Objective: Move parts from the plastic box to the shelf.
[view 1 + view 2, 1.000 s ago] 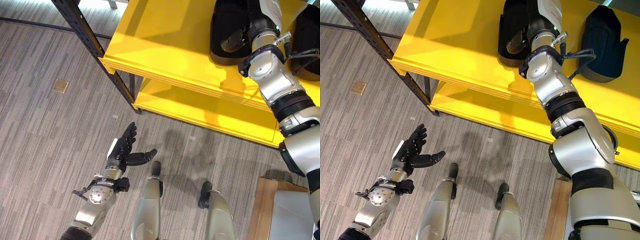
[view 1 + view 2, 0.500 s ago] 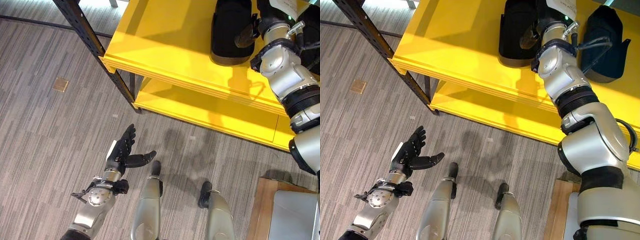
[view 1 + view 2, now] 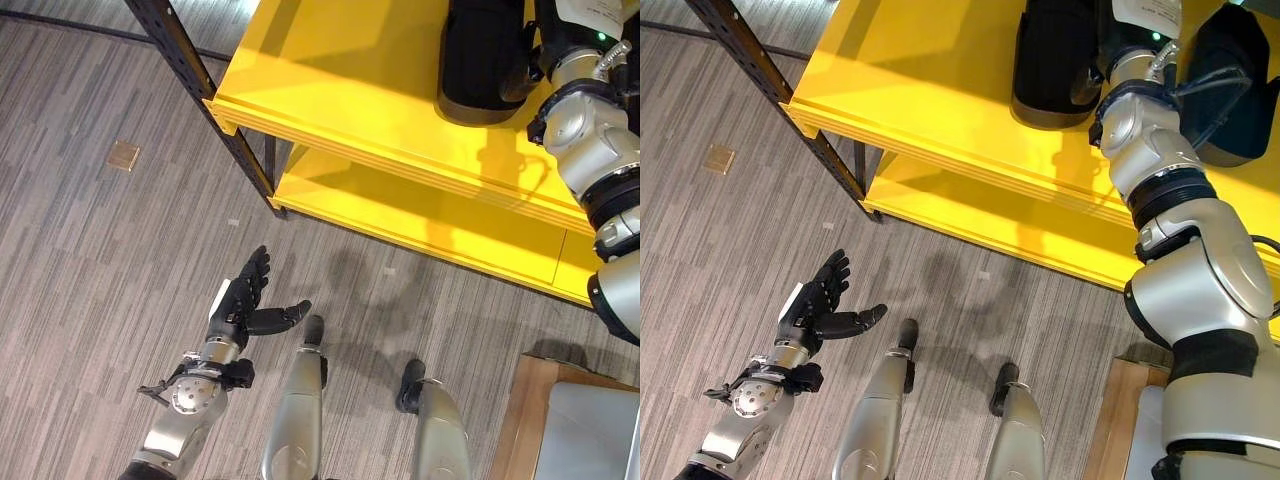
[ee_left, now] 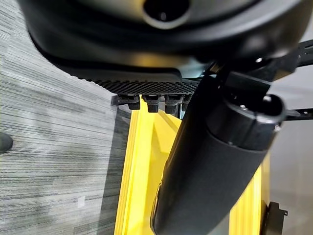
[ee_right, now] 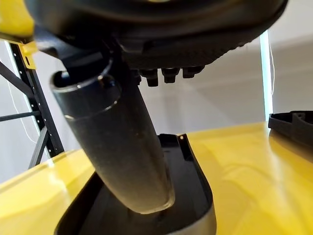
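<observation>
Right wrist view gives us the closest look at the part [image 5: 146,215]: a black moulded shell with a raised rim, a dished inside and a paler grey band along its outer edge, lying on the yellow shelf [image 5: 234,176]. Our right hand [image 5: 161,39] is over it, fingers [image 5: 166,73] straight and relaxed, the thumb [image 5: 117,147] reaching down into the shell's hollow; we cannot tell whether the thumb tip touches it, and nothing is gripped. From the head views, the part [image 3: 478,60] sits on the top board of the shelf [image 3: 340,90], with a second black part [image 3: 1230,90] of similar form just beside the right arm on its other side. The rack has a lower yellow board [image 3: 400,215] and a dark upright post [image 3: 200,90] at its corner. Our left hand [image 3: 243,300] hangs low over the grey striped floor [image 3: 100,260], well apart from the shelf, fingers spread straight and thumb out, holding nothing. A wooden-edged surface [image 3: 525,420] shows at the lower right corner.
</observation>
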